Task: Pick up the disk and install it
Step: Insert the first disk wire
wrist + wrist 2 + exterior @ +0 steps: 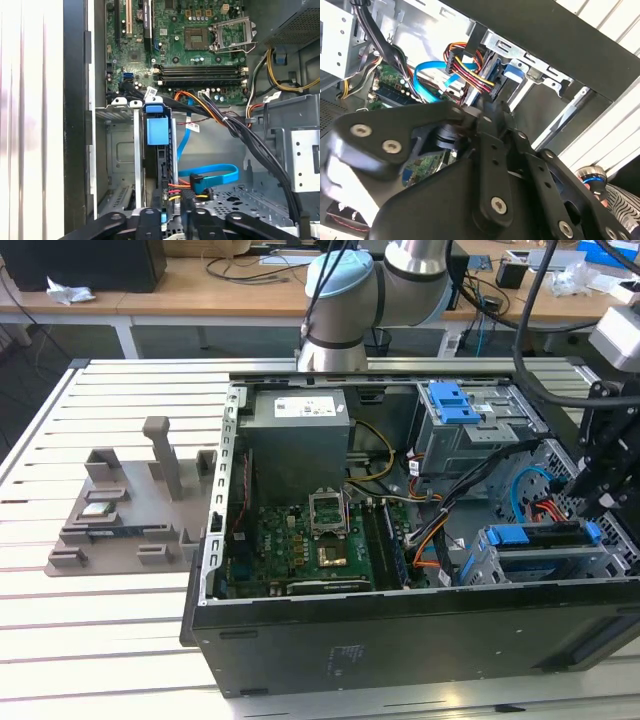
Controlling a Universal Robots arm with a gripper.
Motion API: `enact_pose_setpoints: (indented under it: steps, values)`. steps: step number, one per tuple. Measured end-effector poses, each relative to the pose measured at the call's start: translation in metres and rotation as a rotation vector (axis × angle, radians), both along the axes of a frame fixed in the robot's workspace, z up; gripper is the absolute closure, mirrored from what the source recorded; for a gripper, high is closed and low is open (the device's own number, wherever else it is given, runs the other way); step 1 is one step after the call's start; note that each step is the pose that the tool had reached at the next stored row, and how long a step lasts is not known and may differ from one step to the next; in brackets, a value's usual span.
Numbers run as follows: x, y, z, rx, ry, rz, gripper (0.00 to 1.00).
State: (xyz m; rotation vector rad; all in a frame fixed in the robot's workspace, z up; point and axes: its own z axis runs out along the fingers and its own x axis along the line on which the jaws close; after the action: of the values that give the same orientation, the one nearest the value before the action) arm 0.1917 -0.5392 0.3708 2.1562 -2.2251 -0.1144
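Note:
The disk (540, 540) lies in the drive cage at the case's near corner on the exterior view's right, its blue side rails showing. In the first wrist view I see the disk (159, 165) edge-on in a cage slot, with its blue handle (156, 131) at the far end. My gripper (598, 490) hangs over the cage's cabled end. Its black fingertips (150, 216) stand close together there, shut, beside the red and yellow cable plug (487, 90). Whether they pinch the disk's end is hidden.
The open computer case (400, 640) holds a motherboard (300, 550), a power supply (298, 435) and a second blue-handled bay (452, 405). Blue flat cables (215, 175) and black cable bundles (250, 140) cross beside the cage. A grey parts holder (120, 510) sits on the slatted table on the exterior view's left.

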Motion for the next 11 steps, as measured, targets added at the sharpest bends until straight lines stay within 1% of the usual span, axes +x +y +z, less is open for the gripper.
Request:
enact_pose_setpoints:
  steps: [2, 7, 9, 11]
  values:
    - [0.000, 0.0001, 0.0029, 0.0000, 0.0000, 0.000, 0.89]
    - [0.000, 0.0001, 0.0090, -0.0002, -0.0001, 0.000, 0.89]
    - [0.000, 0.0001, 0.0132, 0.0000, 0.0000, 0.000, 0.89]
    - [0.000, 0.0001, 0.0151, 0.0000, -0.0001, 0.000, 0.89]
